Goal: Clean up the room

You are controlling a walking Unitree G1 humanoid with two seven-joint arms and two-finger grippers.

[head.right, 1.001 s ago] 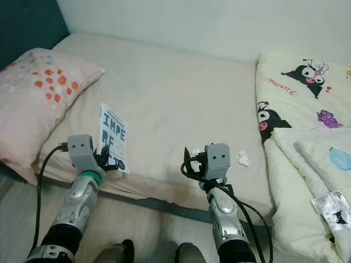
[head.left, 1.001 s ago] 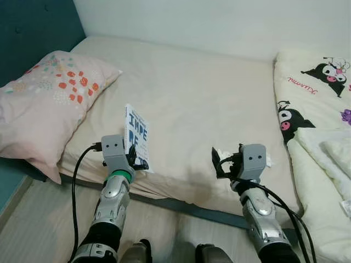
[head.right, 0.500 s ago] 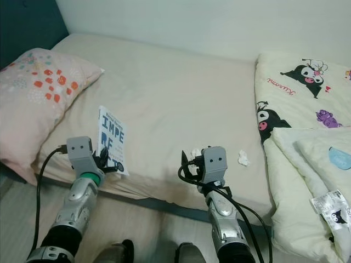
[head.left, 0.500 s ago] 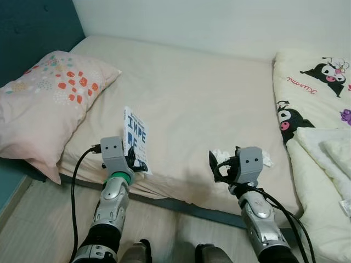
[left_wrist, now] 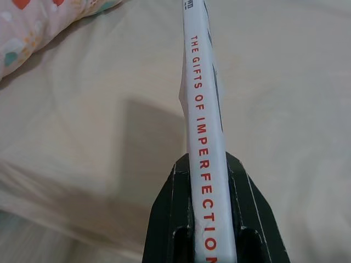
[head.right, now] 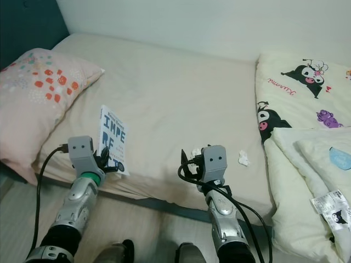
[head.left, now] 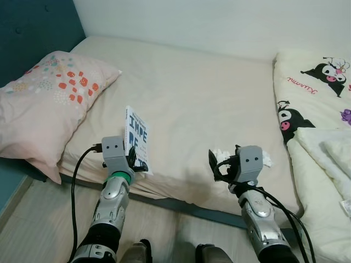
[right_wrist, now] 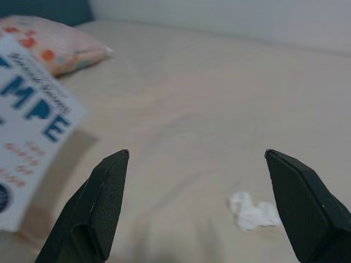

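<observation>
A white book [head.left: 137, 139] with big blue letters stands upright above the bed's front edge, with my left gripper [head.left: 135, 162] shut on its lower end. In the left wrist view the red-lettered spine [left_wrist: 204, 126] runs up between the two black fingers [left_wrist: 171, 219]. My right gripper [head.left: 218, 164] hangs open just over the mattress edge, nothing between its fingers [right_wrist: 104, 203]. A crumpled white tissue [right_wrist: 251, 212] lies on the sheet just ahead of it. A second tissue scrap [head.left: 267, 159] lies a little to the right.
A pink floral pillow [head.left: 46, 101] lies at the bed's left by the teal headboard [head.left: 30, 27]. A cartoon-print blanket [head.left: 315, 93] and folded white bedding [head.left: 329, 159] cover the right side. The beige sheet [head.left: 192, 93] stretches back to the wall. Wooden floor [head.left: 33, 219] lies below.
My right gripper has drifted slightly left near the mattress edge. The left gripper keeps the book almost still.
</observation>
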